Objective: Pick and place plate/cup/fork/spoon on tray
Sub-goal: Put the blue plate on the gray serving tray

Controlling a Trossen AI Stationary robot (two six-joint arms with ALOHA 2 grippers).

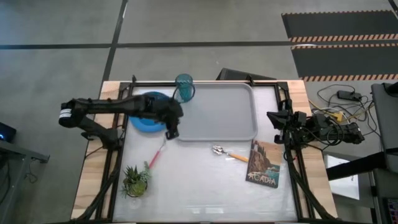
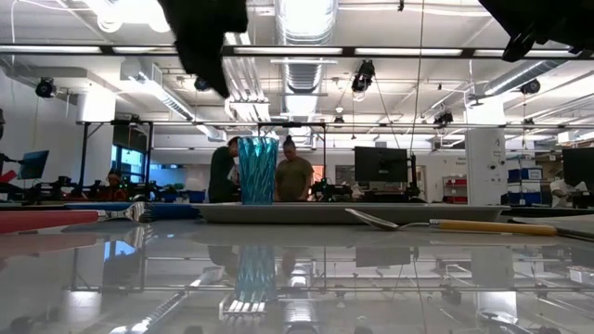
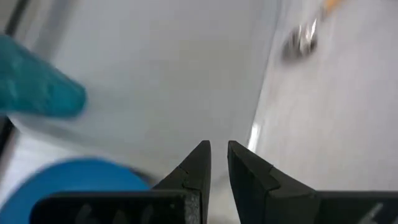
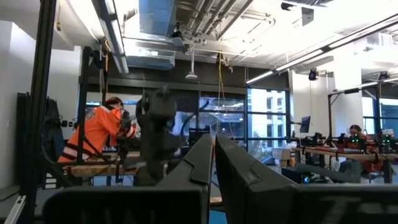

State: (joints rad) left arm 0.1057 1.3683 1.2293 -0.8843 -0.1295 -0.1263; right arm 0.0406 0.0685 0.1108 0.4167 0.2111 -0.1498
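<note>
— Glossy white table, seen from above: where's everything sitting?

— Grey tray in the upper middle of the frame, with nothing but the cup on it that I can see. The cup stands at its upper-left corner, the blue plate just left of the tray and partly under the left arm. The spoon lies below the tray, by a picture book; a potted plant is at lower left.

— And the fork?

— The fork lies below the left jaws, running diagonally down-left, its upper end almost under them.

— State of those jaws?

— Nearly closed, only a thin gap showing in the left wrist view, nothing held. The right jaws wait at the table's right edge, also pressed almost together, empty.

— So which arm takes the fork?

— The left, I'd judge; it's far nearer. It would need to open and turn across that diagonal handle.
</note>
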